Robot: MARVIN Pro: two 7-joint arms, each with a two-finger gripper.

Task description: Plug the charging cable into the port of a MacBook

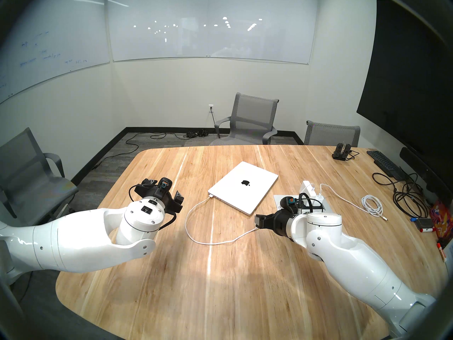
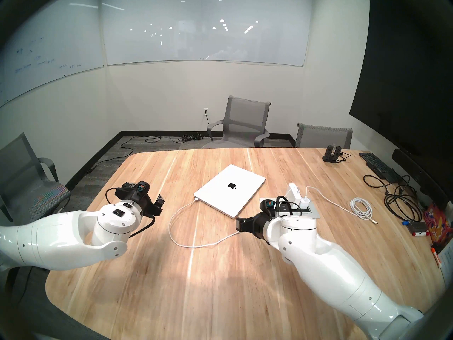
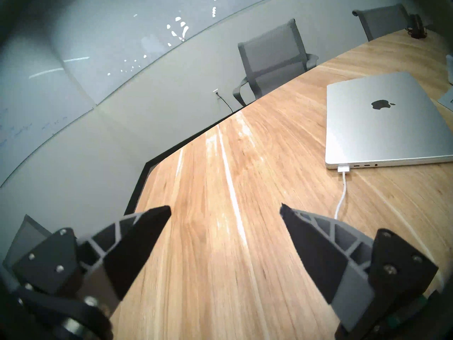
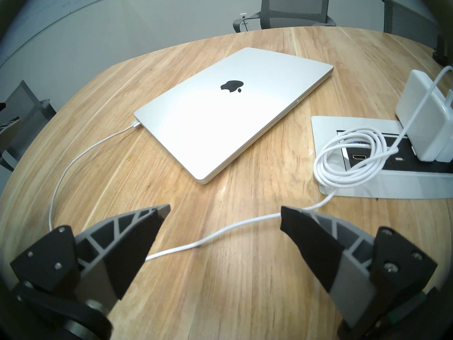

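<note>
My right claw (image 4: pixel 225 210) sits low in the frame, jaws spread wide and empty, the charging cable (image 4: pixel 215 236) running across the table (image 4: pixel 245 283) between them. My left claw (image 3: pixel 225 209) gapes empty too. Cable's plug sits in the MacBook (image 4: pixel 220 111), frame centre.

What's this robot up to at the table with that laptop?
It is charging a closed, silver-white MacBook on the wooden table. The thin white charging cable already sits with its plug against the laptop's side edge, apparently plugged in. Both hands are open and hold nothing: the left hand hovers off to the laptop's side, and the right hand hangs just above the cable's slack.
</note>
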